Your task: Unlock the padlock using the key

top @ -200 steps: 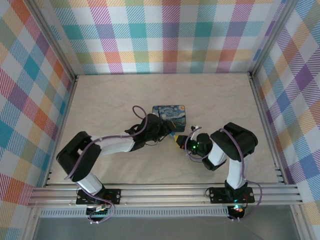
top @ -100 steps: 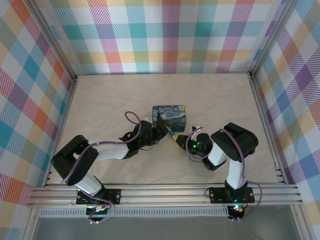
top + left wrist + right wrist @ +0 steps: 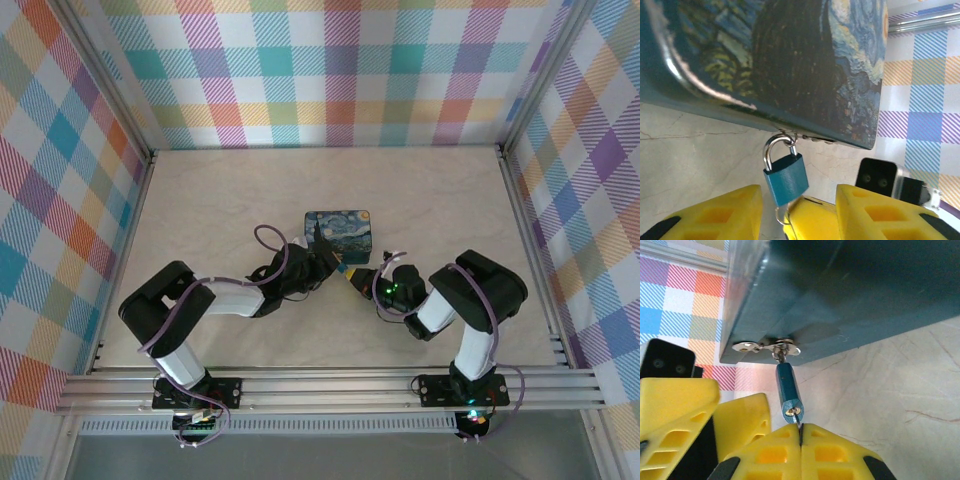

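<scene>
Left gripper [image 3: 797, 196] sits low at the tin's front corner with its yellow ribbed fingers [image 3: 715, 215] standing apart, open, one on each side of the padlock [image 3: 786, 178] and just below it, touching neither face as far as the wrist view shows. Right gripper [image 3: 800, 432] is pressed fully closed directly under the padlock, pinching the key [image 3: 798, 421], of which only a thin metal sliver shows between the fingertips and the keyhole in the padlock's underside. The padlock hangs by its silvery curved shackle [image 3: 771, 147] from a small metal hasp [image 3: 765, 347] on the tin's side, its body tilted a little. That body is small, blocky and blue, with a bright round keyway in the end face. The tin [image 3: 805, 65] is a flat rectangular box with rounded corners, painted in swirling dark blue and yellow; it is shut, so its contents cannot be seen. It rests near the middle of the table [image 3: 690, 155], a pale, marble-veined surface.
</scene>
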Robot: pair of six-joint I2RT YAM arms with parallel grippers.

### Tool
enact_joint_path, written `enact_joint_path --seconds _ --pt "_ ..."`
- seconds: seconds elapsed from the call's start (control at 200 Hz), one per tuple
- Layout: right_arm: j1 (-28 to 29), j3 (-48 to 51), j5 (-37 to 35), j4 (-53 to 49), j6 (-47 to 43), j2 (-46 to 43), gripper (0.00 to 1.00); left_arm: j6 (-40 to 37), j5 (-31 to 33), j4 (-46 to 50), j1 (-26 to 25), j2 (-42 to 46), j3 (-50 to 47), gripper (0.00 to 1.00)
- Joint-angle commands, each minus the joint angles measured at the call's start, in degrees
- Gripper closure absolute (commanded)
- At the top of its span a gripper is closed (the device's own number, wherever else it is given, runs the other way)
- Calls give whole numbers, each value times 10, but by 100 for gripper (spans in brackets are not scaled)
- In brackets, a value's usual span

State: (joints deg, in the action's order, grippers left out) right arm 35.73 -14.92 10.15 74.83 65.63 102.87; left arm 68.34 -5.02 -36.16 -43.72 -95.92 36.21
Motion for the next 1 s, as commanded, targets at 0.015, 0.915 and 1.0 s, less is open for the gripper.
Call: enact_joint_path --seconds 0.015,0.915,1.0 --pt "7 -13 5 -22 4 -24 100 14 -1 -30 2 -17 5 58" --pt "21 -24 -1 -55 40 -43 100 54 3 -53 -10 -79 44 79" --pt "22 -21 -5 -53 40 -43 94 50 4 -42 -11 -75 46 87"
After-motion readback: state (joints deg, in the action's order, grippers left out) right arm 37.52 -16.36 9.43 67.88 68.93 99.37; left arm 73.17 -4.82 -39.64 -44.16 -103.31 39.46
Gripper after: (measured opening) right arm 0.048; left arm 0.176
